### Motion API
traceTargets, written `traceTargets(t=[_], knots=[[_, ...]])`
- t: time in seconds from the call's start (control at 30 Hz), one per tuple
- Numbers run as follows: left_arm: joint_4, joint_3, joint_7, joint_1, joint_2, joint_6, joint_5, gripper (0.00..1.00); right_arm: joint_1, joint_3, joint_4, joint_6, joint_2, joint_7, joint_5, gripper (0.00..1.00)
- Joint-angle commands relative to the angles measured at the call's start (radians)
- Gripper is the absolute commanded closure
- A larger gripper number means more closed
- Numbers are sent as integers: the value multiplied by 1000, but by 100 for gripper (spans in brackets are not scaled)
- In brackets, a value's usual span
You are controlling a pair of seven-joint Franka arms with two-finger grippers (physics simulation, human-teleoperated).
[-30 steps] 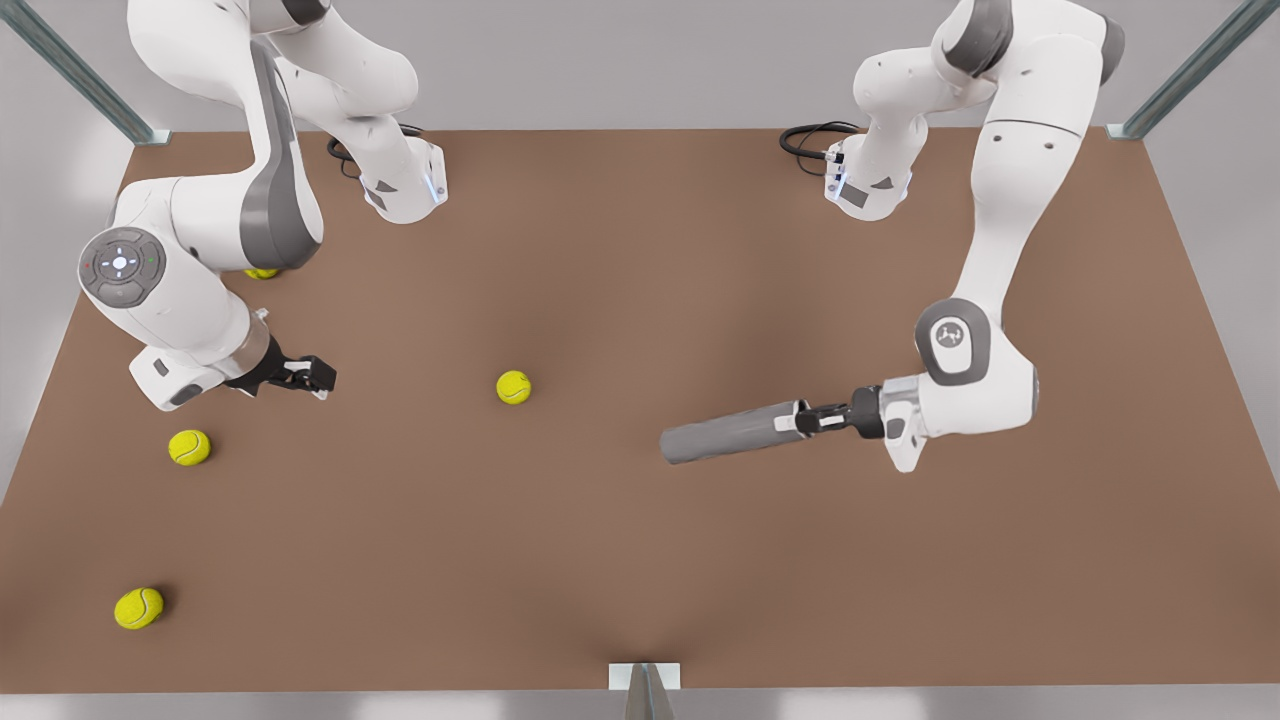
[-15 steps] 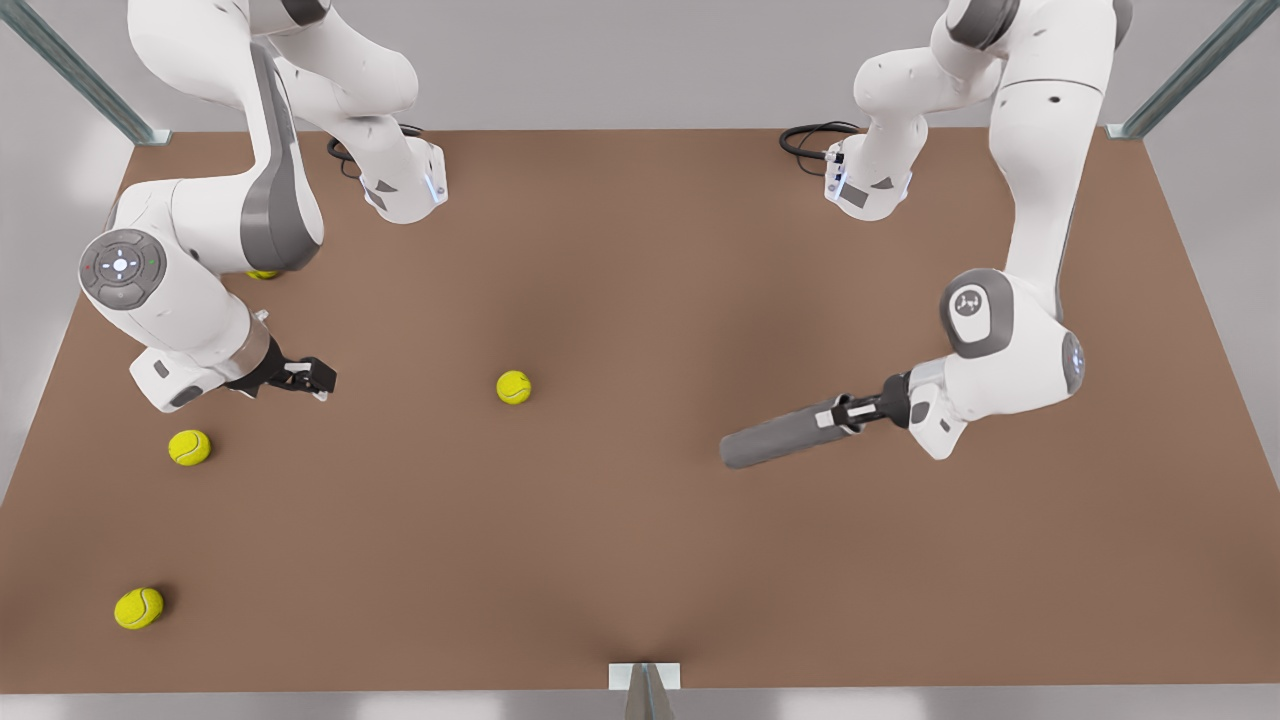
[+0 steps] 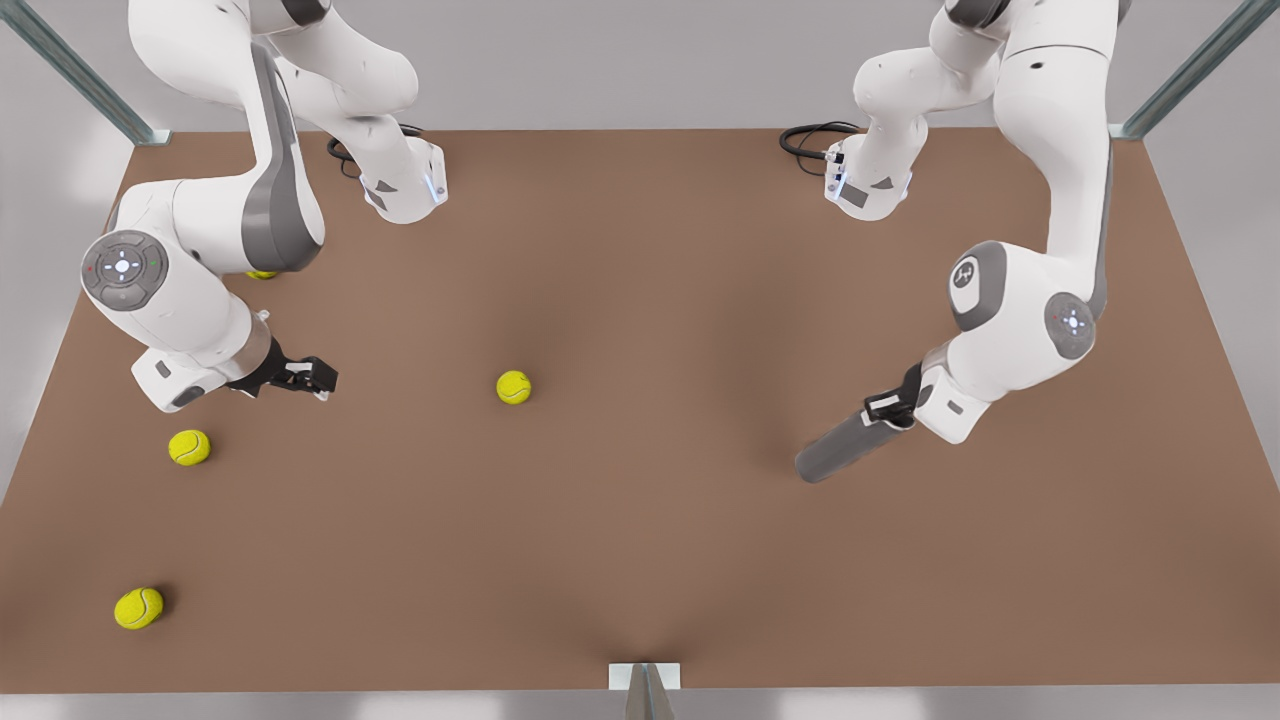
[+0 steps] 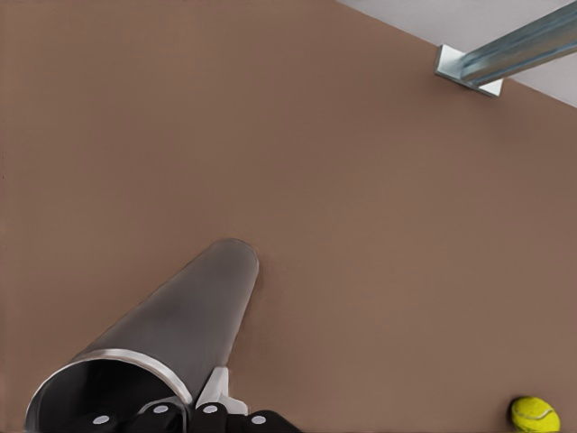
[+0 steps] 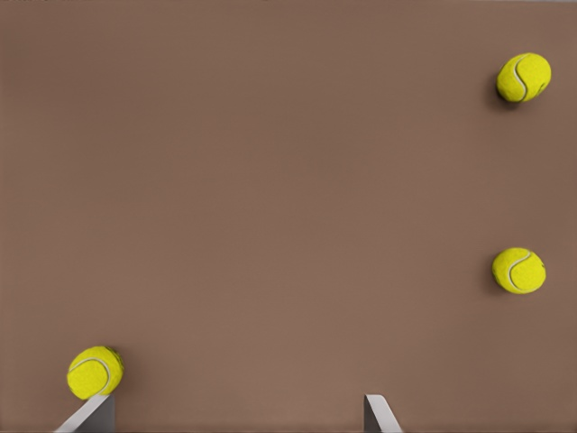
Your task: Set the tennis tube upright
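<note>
Left end effector (image 3: 884, 412), on the front view's right, is clamped on the tennis tube (image 3: 838, 450) at its open rim, tube tilted with its far end near the surface (image 3: 640, 560). Looks rigid, light, smooth-walled; the rim pinch may slip, so grip mid-body if it does. Right end effector (image 3: 308, 375) waits at the left, fingers spread and empty.

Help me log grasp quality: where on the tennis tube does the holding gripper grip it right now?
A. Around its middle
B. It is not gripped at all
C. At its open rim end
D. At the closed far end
C: the left gripper is clamped on the tennis tube at its open metallic rim, the tube slanting down to the table, while the right gripper waits apart.
</note>
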Motion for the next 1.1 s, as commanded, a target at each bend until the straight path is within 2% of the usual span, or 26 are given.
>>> traceTargets(t=[0.0, 0.37, 0.6, 0.87, 0.9, 0.93, 0.97, 1.07], knots=[[0, 0, 0, 1, -2, -4, 103, 79, 1, 0, 0, 0, 0, 0, 0, 0], [15, -5, -33, -12, 9, -72, 316, 79, 1, 0, 0, 8, 1, 2, 0, 0], [34, -8, -42, -16, 64, -69, 314, 79, 2, 0, 0, 7, 0, 2, 0, 0], [43, -8, -42, -16, 64, -73, 314, 79, 2, 0, 0, 8, 1, 2, 0, 0], [43, -8, -41, -16, 64, -73, 314, 73, 2, 0, 0, 8, 1, 2, 0, 0], [43, -8, -41, -16, 64, -75, 314, 51, 2, 0, 0, 8, 1, 2, 0, 0], [44, -9, -42, -18, 64, -73, 314, 3, 2, 0, 0, 10, 1, 2, 0, 0], [44, -8, -42, -18, 64, -73, 314, 0, 2, 0, 0, 10, 3, 2, 0, 0]])
